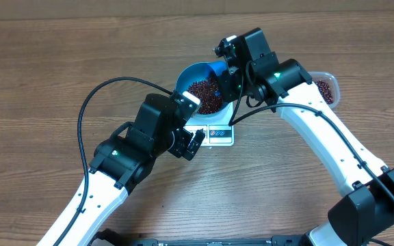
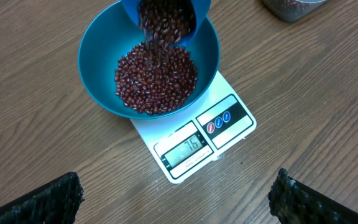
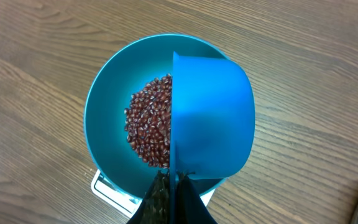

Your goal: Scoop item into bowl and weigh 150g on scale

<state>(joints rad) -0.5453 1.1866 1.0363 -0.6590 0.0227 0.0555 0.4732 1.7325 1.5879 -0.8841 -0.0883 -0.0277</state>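
My right gripper (image 3: 174,186) is clamped tight on the handle of the blue scoop (image 3: 210,112). The scoop hangs right above the scale (image 2: 229,134), over the blue bowl (image 2: 98,56) that stands on the scale's platform. This is the relation that matters for the pour: the scoop is directly over the bowl, on the side of the scale away from its display (image 2: 188,149). Its handle runs back toward my right wrist, and its mouth is tipped down toward the display side. A thin stream of beans (image 2: 157,78) spills from its lip and lands inside the bowl, none on the scale or the table (image 2: 30,124).

My left gripper (image 2: 176,199) hovers on the display side of the scale with its jaws spread as wide as they go and nothing between them. The right arm is clearly the nearer one and is doing the work.

The beans are small, dark red-brown and glossy. They lie as a loose maroon heap over the bottom of the bowl, well below its rim. The display shows what looks like 76, so I judge the weighing to be about halfway.

The clear tub (image 1: 325,87), with more beans in it, sits beyond the scale toward my right side. I expect to need another scoop from there, tipped more gently near the target.
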